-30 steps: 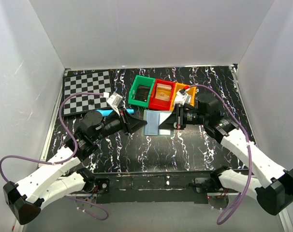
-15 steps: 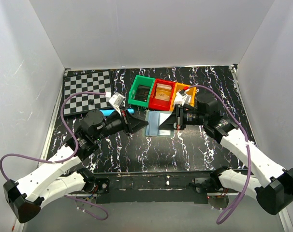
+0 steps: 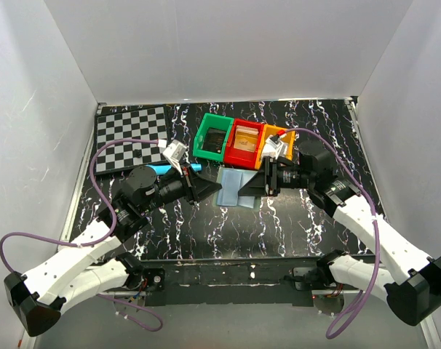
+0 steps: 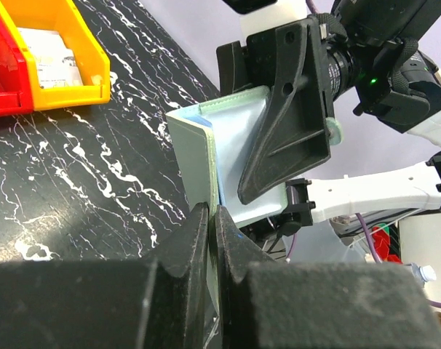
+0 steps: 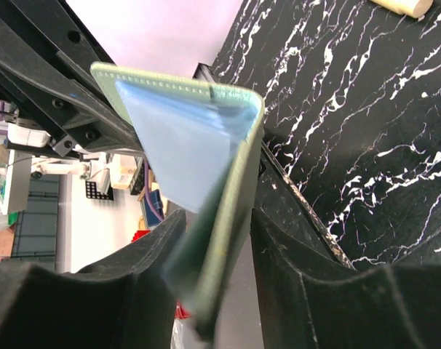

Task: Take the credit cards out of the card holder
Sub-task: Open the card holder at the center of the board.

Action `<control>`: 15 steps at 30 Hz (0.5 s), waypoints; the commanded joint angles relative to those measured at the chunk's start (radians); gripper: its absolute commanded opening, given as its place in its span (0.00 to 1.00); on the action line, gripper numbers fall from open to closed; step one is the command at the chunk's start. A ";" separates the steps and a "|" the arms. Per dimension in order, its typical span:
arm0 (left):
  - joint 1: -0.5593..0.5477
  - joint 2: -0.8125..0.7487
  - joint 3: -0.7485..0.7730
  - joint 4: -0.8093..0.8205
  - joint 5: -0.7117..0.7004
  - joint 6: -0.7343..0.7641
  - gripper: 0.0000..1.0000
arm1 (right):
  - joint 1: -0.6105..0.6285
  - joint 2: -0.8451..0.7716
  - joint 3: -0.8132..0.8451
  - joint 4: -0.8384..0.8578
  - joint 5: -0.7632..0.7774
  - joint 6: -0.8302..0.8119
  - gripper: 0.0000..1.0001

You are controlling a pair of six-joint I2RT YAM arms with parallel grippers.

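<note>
The left hand [image 4: 213, 225] is pinched nearly shut on the edge of one leaf of the card holder [image 4: 195, 156], with only that thin grey-green panel between its fingers. The right hand [image 5: 217, 251] straddles the other leaf, its fingers opening around it, so only the left hand still has hold of the holder. The holder is just in front of the red bin [image 3: 244, 142], on the side nearer the arm bases, spread partway into a V with the fold upright. Its lower edge is clear of the table [image 3: 279, 225]. The earlier grip on opposite leaves looks meant to pull the bifold apart and expose the pale-blue inner panels where cards would sit. No credit card shows in any view, so they are probably tucked inside, and extraction appears not yet begun.
</note>
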 commanded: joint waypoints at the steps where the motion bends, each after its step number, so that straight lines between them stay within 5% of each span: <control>1: -0.007 -0.008 0.069 -0.049 -0.008 0.028 0.00 | -0.024 -0.028 -0.001 0.113 -0.051 0.047 0.50; 11: -0.007 0.044 0.177 -0.146 -0.002 0.037 0.00 | -0.042 -0.010 -0.025 0.201 -0.088 0.105 0.55; 15: -0.007 0.047 0.189 -0.151 -0.026 0.015 0.00 | -0.042 0.002 -0.028 0.192 -0.085 0.105 0.47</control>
